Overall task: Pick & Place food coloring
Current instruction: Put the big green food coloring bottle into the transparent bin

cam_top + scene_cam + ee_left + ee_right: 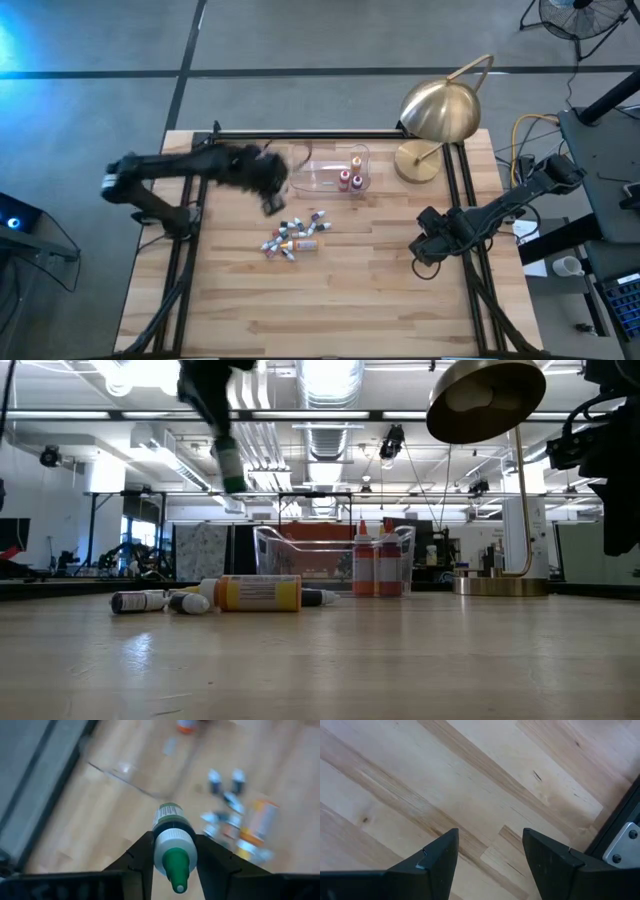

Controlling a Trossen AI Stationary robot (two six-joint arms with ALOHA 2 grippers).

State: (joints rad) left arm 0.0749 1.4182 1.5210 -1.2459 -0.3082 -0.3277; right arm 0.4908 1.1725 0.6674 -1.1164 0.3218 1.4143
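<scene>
My left gripper (268,192) hangs above the table, just left of the clear tub (335,172), shut on a small green food coloring bottle (171,827) with a green cap. Several more food coloring bottles (295,236) lie on their sides in a heap on the wood in front of the tub. Three bottles, one red, one orange and one dark purple, stand upright inside the tub. My right gripper (428,252) waits open, low over the table's right side, with only bare wood between its fingers (442,852). My left gripper pinches the green bottle's upper end (161,840), just below the cap, between its two fingers. The fingers slant down from above, and the cap points back toward the wrist. The bottle (228,460) hangs tilted below the fingers, lifted well clear of the table.
A brass dome lamp (440,110) stands at the far right corner, its base (418,162) just right of the tub. Black frame rails (455,190) run along the table's sides. Bare wood lies in front of the bottle heap.
</scene>
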